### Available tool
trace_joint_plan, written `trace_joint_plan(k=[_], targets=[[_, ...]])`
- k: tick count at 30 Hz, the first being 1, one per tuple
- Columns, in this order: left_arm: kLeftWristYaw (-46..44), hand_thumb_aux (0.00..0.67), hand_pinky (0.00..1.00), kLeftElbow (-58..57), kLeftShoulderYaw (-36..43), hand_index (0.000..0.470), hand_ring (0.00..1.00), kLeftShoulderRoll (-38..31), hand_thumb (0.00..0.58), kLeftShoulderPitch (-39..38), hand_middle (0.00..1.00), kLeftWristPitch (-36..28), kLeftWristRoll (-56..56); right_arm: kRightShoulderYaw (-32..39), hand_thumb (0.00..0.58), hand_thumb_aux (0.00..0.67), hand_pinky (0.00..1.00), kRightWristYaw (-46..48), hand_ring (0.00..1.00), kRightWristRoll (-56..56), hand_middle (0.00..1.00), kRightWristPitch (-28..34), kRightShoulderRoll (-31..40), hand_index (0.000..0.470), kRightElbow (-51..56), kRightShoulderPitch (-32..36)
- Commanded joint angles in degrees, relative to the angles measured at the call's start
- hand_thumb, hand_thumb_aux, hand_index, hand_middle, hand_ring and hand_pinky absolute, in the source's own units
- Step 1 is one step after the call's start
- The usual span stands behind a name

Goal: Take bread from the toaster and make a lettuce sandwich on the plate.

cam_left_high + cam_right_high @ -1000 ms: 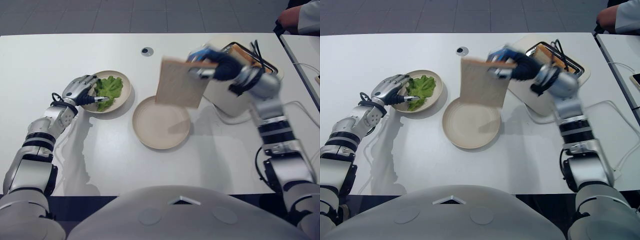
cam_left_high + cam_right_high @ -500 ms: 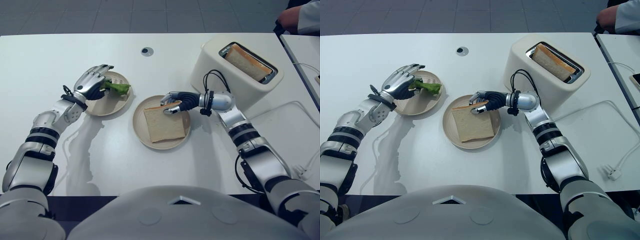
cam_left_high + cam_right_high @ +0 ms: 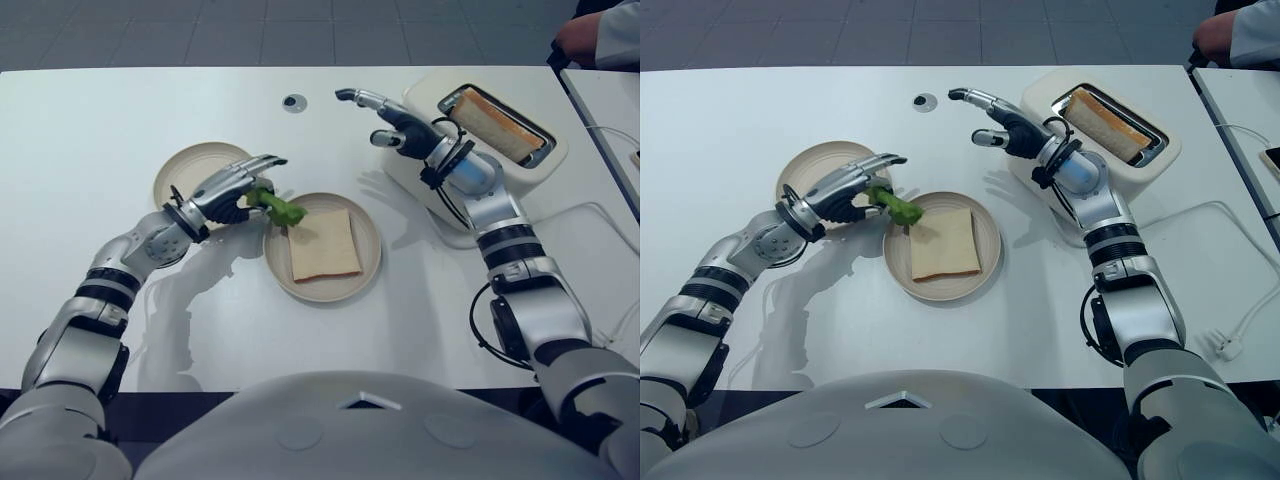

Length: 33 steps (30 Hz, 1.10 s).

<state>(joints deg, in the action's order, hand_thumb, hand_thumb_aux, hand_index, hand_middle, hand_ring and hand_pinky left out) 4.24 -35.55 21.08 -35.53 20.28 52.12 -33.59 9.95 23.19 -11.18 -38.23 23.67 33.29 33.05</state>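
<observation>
A slice of bread (image 3: 324,244) lies flat on the beige plate (image 3: 366,275) at the table's middle. My left hand (image 3: 225,190) pinches a green lettuce leaf (image 3: 276,208), holding it over the plate's left rim beside the bread. The white toaster (image 3: 437,195) stands at the right with a second bread slice (image 3: 498,110) sticking out of its slot. My right hand (image 3: 385,115) hovers open, raised to the left of the toaster, holding nothing.
A second beige dish (image 3: 193,167) sits behind my left hand. The toaster's cable (image 3: 1200,215) runs to a plug (image 3: 1225,346) on the right. A small round grommet (image 3: 294,102) sits in the table's far middle. A person's sleeve (image 3: 600,30) shows at the far right corner.
My left hand lifted the lettuce off the side dish and carried it right to the plate's rim. My right hand let go of the bread slice and rose back toward the toaster, opening.
</observation>
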Motion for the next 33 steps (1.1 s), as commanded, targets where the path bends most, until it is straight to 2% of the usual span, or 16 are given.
trace_joint_plan(k=[1,2,3,4,14,19,20,21,22,23,33], targets=[[-2.59,0.67,0.0,1.01,2.75,0.47,0.0,3.42,0.58,-0.06,0.0,0.45,-1.19,-2.7,0.0,0.0,0.0,-0.51,0.0,3.45,0.0,1.52,-0.56,0.0,-2.92,0.64],[-3.23,0.468,0.0,0.98,3.45,0.328,0.0,4.22,0.527,-0.01,0.0,0.25,-1.62,-2.85,0.0,0.0,0.0,-0.11,0.0,4.04,0.0,1.83,-0.6,0.0,-3.62,0.47],[-4.05,0.189,0.0,0.83,4.0,0.133,0.0,4.89,0.281,-0.04,0.0,0.25,-1.61,-2.91,0.0,0.0,0.0,0.23,0.0,4.39,0.0,2.04,-0.59,0.0,-4.23,0.24],[-4.55,0.0,0.0,0.65,4.3,0.0,0.0,5.26,0.0,-0.07,0.0,0.36,-1.52,-2.84,0.0,0.0,0.0,0.49,0.0,4.58,0.0,2.17,-0.63,0.0,-4.65,0.05],[-4.76,0.0,0.0,3.12,2.8,0.0,0.0,7.35,0.0,-0.62,0.0,4.37,1.55,-2.79,0.0,0.0,0.0,1.86,0.0,5.02,0.0,2.63,-0.46,0.0,-5.93,-0.56],[-4.45,0.0,0.0,3.03,1.82,0.0,0.0,6.41,0.0,-0.65,0.0,3.27,0.21,-2.7,0.0,0.0,0.0,2.57,0.0,5.08,0.0,2.47,-0.4,0.0,-6.07,-0.7],[-4.62,0.042,0.0,3.11,1.69,0.029,0.0,6.12,0.071,-0.69,0.0,3.03,0.07,-2.68,0.0,0.0,0.0,2.68,0.0,5.05,0.0,2.44,-0.38,0.0,-6.08,-0.73],[-4.48,0.36,0.0,2.82,1.83,0.253,0.0,6.0,0.456,-0.57,0.0,2.56,-0.8,-2.66,0.0,0.0,0.0,2.79,0.0,5.03,0.0,2.41,-0.37,0.0,-6.08,-0.74],[-4.27,0.52,0.0,2.4,2.16,0.365,0.0,6.01,0.551,-0.38,0.0,1.99,-1.92,-2.64,0.0,0.0,0.0,2.9,0.0,5.0,0.0,2.36,-0.36,0.0,-6.12,-0.78],[-3.97,0.67,0.0,2.08,2.43,0.47,0.0,6.05,0.58,-0.2,0.0,1.54,-2.93,-2.61,0.0,0.0,0.0,3.02,0.0,4.99,0.0,2.32,-0.37,0.0,-6.21,-0.86],[-1.27,0.67,0.0,2.71,2.22,0.47,0.0,5.92,0.58,0.44,0.0,1.61,-6.09,-2.42,0.0,0.0,0.0,4.01,0.0,4.88,0.0,2.28,-0.44,0.0,-6.85,-1.14]])
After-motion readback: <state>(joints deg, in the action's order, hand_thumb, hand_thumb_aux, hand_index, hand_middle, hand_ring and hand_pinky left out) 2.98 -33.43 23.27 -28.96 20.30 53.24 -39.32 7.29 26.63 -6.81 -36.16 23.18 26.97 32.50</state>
